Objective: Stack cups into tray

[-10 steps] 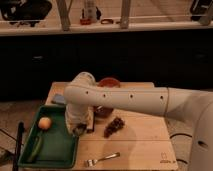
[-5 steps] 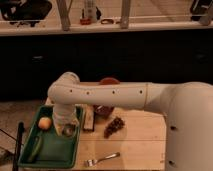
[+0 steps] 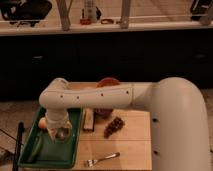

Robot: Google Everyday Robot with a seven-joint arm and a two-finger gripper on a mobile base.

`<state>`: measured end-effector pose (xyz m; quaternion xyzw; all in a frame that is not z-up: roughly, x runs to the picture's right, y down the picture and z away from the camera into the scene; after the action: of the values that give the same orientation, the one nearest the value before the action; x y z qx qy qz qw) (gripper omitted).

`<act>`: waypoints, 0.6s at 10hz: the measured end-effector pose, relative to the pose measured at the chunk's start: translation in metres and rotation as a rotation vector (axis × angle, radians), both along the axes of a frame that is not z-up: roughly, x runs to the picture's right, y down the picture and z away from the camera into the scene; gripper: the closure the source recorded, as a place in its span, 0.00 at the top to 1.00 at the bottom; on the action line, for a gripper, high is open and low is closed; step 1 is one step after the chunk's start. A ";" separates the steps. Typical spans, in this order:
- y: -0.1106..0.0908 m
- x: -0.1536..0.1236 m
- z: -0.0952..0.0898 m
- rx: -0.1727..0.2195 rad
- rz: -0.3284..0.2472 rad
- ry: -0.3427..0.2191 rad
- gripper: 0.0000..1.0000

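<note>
arm [image 3: 95, 96] swung left, end effector [image 3: 62, 129] with cup [image 3: 62, 135] over tray [image 3: 70, 156]

Hand [image 3: 61, 132] over tray [image 3: 49, 153] mostly obsc. by arm [image 3: 95, 96]; red bowl [image 3: 108, 81] partly.

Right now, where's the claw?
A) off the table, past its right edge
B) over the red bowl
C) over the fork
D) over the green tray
D: the claw hangs over the green tray at the table's left end, while the fork lies on the bare wood to the right of it.
</note>
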<state>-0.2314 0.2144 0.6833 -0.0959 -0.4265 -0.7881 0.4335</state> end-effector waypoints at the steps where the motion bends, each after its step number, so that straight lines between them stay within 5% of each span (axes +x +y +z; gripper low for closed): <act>1: 0.003 -0.002 0.005 -0.007 0.006 -0.004 0.02; 3: 0.008 -0.007 0.013 -0.023 0.009 -0.012 0.07; 6: 0.014 -0.018 0.019 -0.043 -0.001 -0.021 0.36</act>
<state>-0.2498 0.2288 0.7025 -0.0972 -0.4480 -0.7799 0.4262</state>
